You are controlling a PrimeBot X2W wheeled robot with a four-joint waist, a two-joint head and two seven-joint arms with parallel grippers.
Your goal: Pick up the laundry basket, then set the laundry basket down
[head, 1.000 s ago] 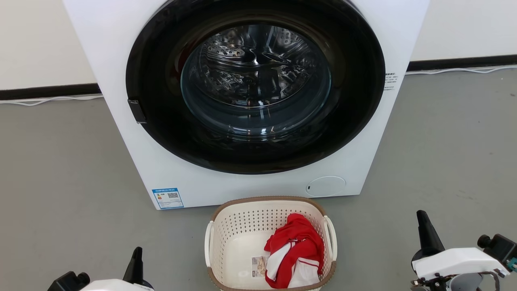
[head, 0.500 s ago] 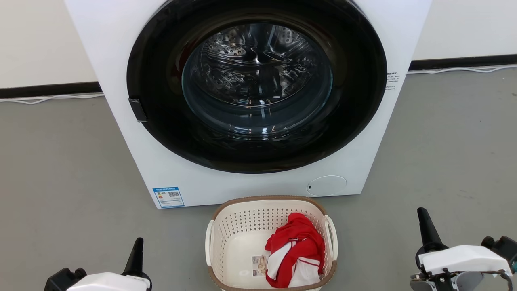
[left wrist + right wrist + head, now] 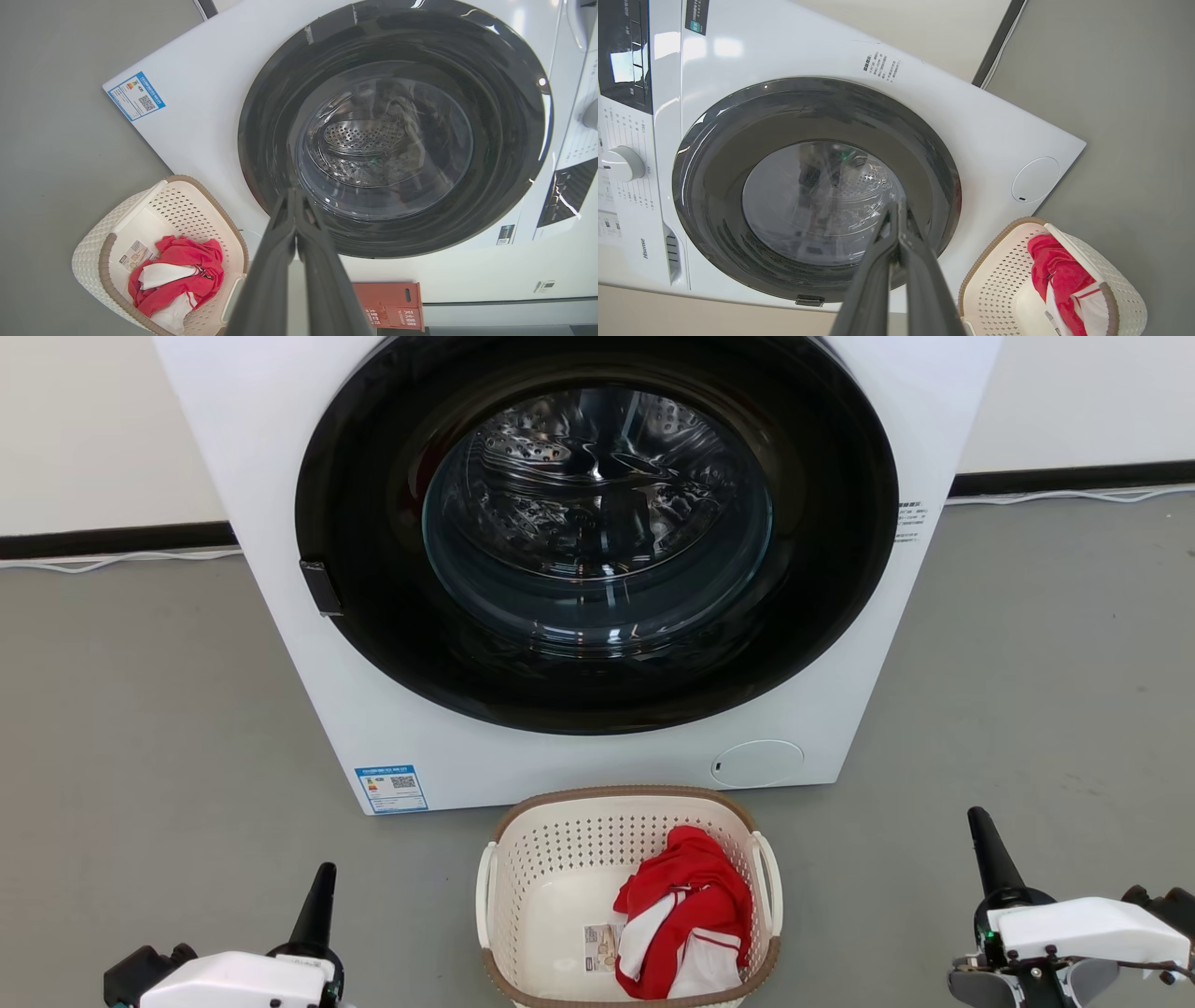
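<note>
The cream-white perforated laundry basket (image 3: 541, 896) with a brown rim stands on the grey floor right before the washing machine, holding a red and white garment (image 3: 686, 915) and a paper label (image 3: 602, 947). It also lies at the lower left of the left wrist view as the basket (image 3: 187, 205) and at the lower right of the right wrist view as the basket (image 3: 999, 289). My left gripper (image 3: 320, 887) is well to the basket's left, fingers together, shut on nothing. My right gripper (image 3: 982, 835) is off to its right, shut as well. Neither touches a handle.
A white front-loading washing machine (image 3: 280, 476) with a closed dark round door (image 3: 597, 532) stands directly behind the basket. Grey floor (image 3: 140, 728) spreads to both sides. A red box (image 3: 390, 305) lies beside the machine. A white cable (image 3: 112, 560) runs along the wall's black skirting.
Both grippers have risen a little higher in the head view, and the whole picture has shifted slightly. The basket and its garment lie as before.
</note>
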